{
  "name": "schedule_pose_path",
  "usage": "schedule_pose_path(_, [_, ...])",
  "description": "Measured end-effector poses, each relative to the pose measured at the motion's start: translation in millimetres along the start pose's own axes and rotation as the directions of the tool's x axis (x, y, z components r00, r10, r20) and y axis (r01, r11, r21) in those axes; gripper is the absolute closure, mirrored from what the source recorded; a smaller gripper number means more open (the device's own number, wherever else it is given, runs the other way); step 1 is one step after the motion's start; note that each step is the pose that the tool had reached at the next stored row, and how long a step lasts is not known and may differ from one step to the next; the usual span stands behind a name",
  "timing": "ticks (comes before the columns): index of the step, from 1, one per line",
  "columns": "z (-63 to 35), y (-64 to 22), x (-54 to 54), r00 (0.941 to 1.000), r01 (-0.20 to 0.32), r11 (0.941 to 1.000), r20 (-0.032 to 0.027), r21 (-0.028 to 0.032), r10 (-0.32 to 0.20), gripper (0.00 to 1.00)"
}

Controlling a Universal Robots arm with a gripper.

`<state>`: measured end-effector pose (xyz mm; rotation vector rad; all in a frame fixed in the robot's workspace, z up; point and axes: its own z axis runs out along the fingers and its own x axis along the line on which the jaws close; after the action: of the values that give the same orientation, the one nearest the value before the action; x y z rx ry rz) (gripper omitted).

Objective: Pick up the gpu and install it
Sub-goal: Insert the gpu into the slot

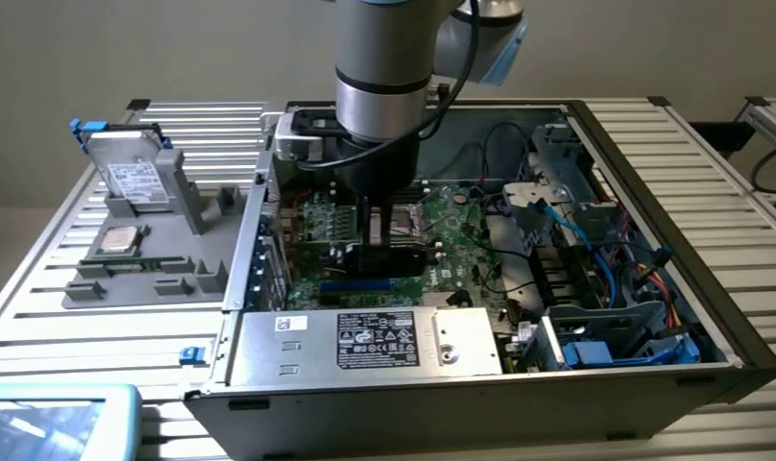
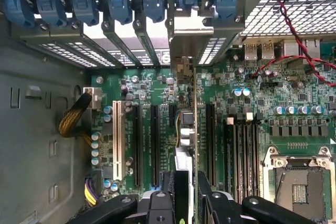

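Observation:
The gpu (image 2: 190,129) stands on edge between my fingers (image 2: 164,195), a thin card seen edge-on along the motherboard's (image 2: 157,82) black expansion slots. Its metal bracket (image 2: 190,40) sits at the rear slot openings of the case. My gripper (image 2: 186,192) is shut on the gpu. I cannot tell whether the card's edge is down in a slot. In the exterior view the gripper (image 1: 385,235) reaches straight down into the open computer case (image 1: 734,346), with the dark gpu (image 1: 391,257) under it just above the green motherboard (image 1: 459,240).
A grey holder tray (image 1: 145,279) at the exterior view's left carries a hard drive (image 1: 134,178), a processor (image 1: 119,240) and memory sticks (image 1: 138,259). Inside the case are a power supply box (image 1: 375,341), blue cables (image 1: 594,240) and a processor socket (image 2: 299,187). Blue latches (image 2: 121,3) line the rear slots.

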<state>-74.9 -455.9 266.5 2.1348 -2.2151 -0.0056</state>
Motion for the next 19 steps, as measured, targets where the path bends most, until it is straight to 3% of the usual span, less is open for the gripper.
schedule_pose_path(6, [3.5, 3.0, -0.1, 1.0, 0.0, 1.0, -0.0005, -0.0052, 0.0, 0.72])
schedule_pose_path(14, [5.9, 4.8, -2.5, 1.0, 0.0, 1.0, 0.0, -0.0054, 0.0, 0.72])
schedule_pose_path(19, [7.6, 6.5, -2.6, 1.0, 0.0, 1.0, 0.0046, -0.0058, 0.0, 0.72])
